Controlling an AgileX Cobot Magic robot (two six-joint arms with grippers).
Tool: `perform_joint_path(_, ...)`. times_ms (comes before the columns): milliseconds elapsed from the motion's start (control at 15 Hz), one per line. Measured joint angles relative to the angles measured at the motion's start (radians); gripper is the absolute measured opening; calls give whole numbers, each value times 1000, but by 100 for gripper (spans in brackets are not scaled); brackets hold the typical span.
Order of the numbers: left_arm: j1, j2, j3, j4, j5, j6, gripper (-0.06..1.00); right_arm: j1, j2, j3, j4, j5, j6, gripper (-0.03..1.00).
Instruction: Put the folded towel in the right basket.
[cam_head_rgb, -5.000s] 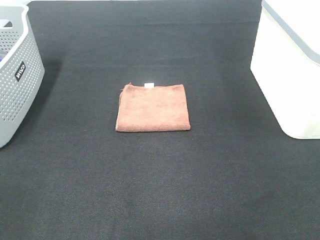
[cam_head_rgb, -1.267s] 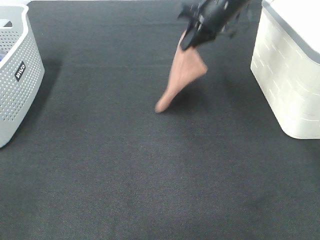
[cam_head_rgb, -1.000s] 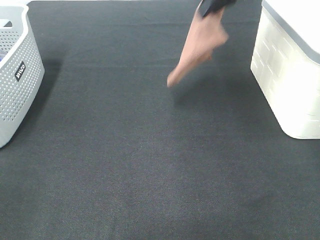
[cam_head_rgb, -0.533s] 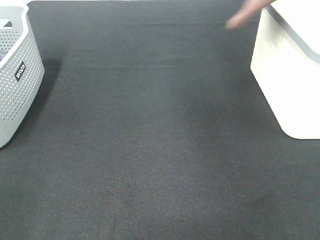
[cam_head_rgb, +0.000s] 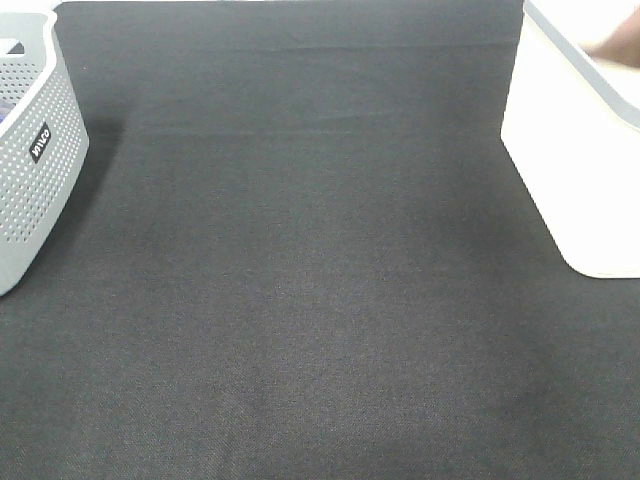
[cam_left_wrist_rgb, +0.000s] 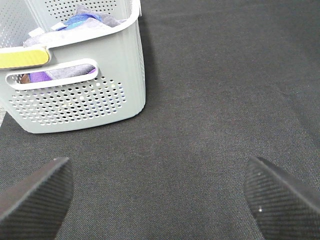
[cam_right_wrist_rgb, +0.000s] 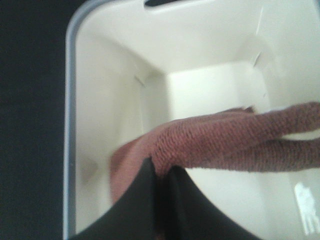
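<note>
In the right wrist view my right gripper (cam_right_wrist_rgb: 159, 192) is shut on the brown towel (cam_right_wrist_rgb: 225, 142), which hangs down inside the white right basket (cam_right_wrist_rgb: 110, 95). In the exterior high view only a blurred bit of the towel (cam_head_rgb: 612, 42) shows over the right basket's rim (cam_head_rgb: 575, 55) at the far right; the right gripper itself is out of that view. In the left wrist view my left gripper (cam_left_wrist_rgb: 155, 192) is open and empty, low over the black mat near the left basket.
A grey perforated basket (cam_head_rgb: 35, 150) stands at the left edge; the left wrist view (cam_left_wrist_rgb: 75, 95) shows cloths inside it. A black mat (cam_head_rgb: 300, 270) covers the table between the baskets.
The towel was lifted from the mat's middle and carried up and to the right by the right gripper. It now hangs inside the right basket.
</note>
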Motion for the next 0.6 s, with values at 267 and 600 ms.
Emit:
perform_joint_path(267, 0, 0, 0, 0, 0, 0, 88, 0, 61, 50, -65, 7, 73, 41)
perform_joint_path(600, 0, 0, 0, 0, 0, 0, 88, 28, 52, 50, 20, 7, 62, 68)
